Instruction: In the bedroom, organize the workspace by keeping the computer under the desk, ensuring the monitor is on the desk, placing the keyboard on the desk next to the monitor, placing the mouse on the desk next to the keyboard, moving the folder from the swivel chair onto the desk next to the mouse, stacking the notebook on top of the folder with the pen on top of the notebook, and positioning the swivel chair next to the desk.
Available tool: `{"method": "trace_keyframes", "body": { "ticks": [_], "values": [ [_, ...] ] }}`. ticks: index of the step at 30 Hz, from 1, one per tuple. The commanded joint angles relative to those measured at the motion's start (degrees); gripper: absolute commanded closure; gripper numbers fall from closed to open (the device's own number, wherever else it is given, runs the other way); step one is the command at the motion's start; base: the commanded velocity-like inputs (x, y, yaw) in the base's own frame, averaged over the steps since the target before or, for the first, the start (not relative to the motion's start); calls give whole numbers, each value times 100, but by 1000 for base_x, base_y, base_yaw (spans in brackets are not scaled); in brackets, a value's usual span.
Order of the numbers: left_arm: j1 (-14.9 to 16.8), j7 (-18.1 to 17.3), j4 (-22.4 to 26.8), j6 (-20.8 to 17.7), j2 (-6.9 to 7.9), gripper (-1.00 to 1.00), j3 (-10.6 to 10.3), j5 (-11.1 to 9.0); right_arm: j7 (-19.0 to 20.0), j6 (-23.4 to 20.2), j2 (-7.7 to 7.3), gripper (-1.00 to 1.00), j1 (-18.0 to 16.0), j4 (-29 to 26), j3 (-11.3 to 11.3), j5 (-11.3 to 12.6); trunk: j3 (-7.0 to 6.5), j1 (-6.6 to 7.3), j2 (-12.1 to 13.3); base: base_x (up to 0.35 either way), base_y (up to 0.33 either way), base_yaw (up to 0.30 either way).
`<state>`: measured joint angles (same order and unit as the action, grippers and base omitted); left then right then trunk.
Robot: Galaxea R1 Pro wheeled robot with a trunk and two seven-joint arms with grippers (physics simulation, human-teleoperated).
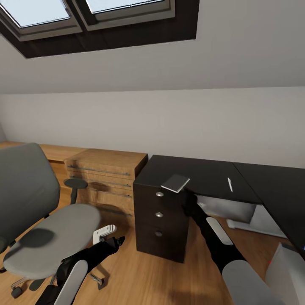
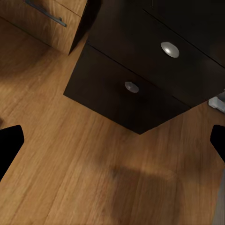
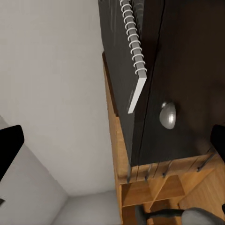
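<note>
Right end effector just below notebook.

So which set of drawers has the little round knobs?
The black desk pedestal, with silver round knobs. The light wooden chest beside it has long bar handles instead.

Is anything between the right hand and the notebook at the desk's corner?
Nothing visible. The notebook lies on the desk at its front corner, overhanging the edge above the drawers. The right hand, open, is just below and beside it, with no object between them.
</note>
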<state>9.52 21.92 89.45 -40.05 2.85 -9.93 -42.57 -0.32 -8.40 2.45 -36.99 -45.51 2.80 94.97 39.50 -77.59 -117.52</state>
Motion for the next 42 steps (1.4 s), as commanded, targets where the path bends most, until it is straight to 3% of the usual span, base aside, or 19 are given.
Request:
{"method": "trace_keyframes", "body": {
  "ticks": [1,30,42],
  "values": [
    [5,58,6,-5,5,-100,-10,-60,-3,-6,0,-100,-3,0,1,62,6,-2,-3,263,0,0],
    [6,51,102,-1,-16,-100,-18,-76,11,34,-17,-100,-3,178,18,106,6,-2,-3,98,0,0],
    [6,41,150,6,-16,-100,-17,-76,28,48,-11,-100,-6,191,27,92,222,-265,-484,0,0,0]
  ]
}}
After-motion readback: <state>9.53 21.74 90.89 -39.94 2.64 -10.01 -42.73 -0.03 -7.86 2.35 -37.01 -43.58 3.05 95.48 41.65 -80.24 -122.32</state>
